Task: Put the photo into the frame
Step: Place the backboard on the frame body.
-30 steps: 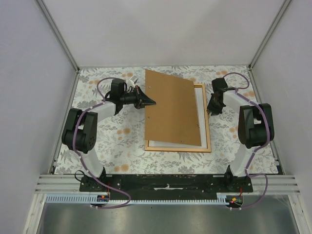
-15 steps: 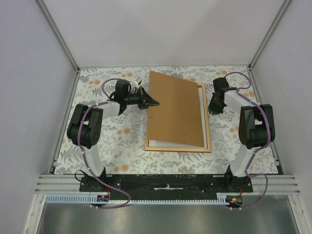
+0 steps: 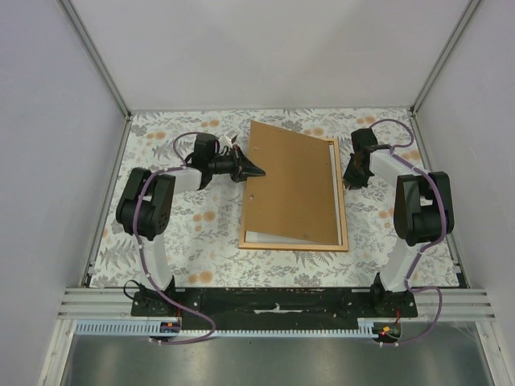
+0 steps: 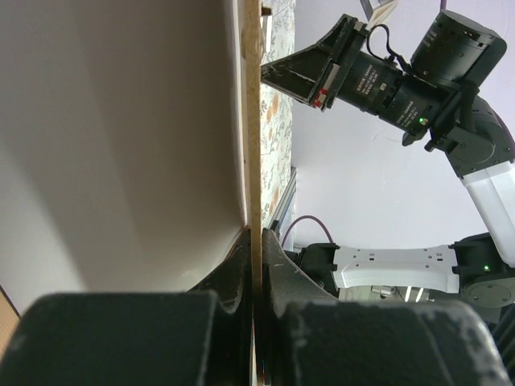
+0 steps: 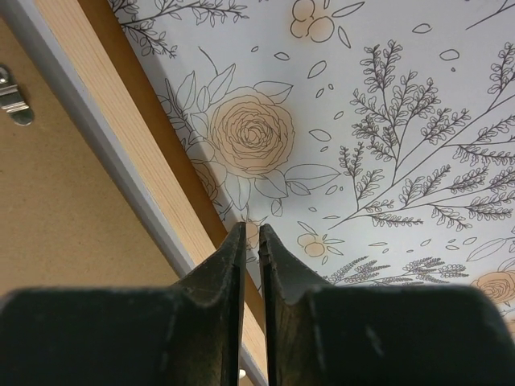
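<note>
Pinching the left edge of the backing board (image 3: 294, 185), the left tool (image 3: 254, 170) is clamped right down on that thin brown panel. The board sits tilted, its left side raised over the frame (image 3: 341, 201), which lies flat on the floral tabletop (image 3: 201, 217). In the left wrist view a pale sheet hugs one face of the board all the way down to the pinch. That reads as the photo (image 4: 145, 161), plain back showing, though I can't say whether it is caught in the grip or only leaning there; its printed side shows nowhere. Look how that sheet bows away from the board: light, floppy paper by the look of it, easy to crease and likely to slide. It wants a gentle hold at an edge near a corner, with something stiff behind it, never a squeeze in the middle. The board looks rigid and light, fine for an edge grip. Over on the other side the right tool (image 3: 350, 180) hangs just beside the frame's right rail, jaws a narrow slit apart, nothing between them. Those thin rails look stiff, but a nudge could send the frame skating across the tabletop.
</note>
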Controlling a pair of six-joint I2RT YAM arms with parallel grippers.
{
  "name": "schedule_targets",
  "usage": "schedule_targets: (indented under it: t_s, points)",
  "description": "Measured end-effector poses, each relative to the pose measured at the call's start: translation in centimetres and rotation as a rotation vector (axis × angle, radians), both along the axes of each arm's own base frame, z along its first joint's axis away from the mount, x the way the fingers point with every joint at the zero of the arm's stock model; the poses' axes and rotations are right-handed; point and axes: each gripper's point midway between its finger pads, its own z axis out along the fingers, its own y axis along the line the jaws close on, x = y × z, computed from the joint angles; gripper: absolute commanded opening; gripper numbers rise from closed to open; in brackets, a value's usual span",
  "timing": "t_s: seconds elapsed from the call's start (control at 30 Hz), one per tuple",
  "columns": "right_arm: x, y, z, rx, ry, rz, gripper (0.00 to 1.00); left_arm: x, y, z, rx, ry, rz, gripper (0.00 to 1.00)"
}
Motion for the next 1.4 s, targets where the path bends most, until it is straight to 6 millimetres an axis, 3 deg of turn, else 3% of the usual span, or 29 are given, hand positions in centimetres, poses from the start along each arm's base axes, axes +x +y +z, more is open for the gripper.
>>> schedule_targets:
  t_s: [1.0, 1.17, 1.4]
  points:
    - [0.3, 0.2, 0.0, 0.009, -0.011, 0.005, 0.15, 0.7, -1.4, -2.4, -0.012, 0.035, -0.038, 0.02]
    - [0.3, 0.2, -0.1, 0.008, -0.010, 0.005, 0.15, 0.8, -1.5, -2.7, -0.011, 0.044, -0.039, 0.18]
    - [0.3, 0.2, -0.4, 0.007, -0.002, 0.007, 0.14, 0.4, -1.3, -3.5, 0.010, 0.079, -0.043, 0.29]
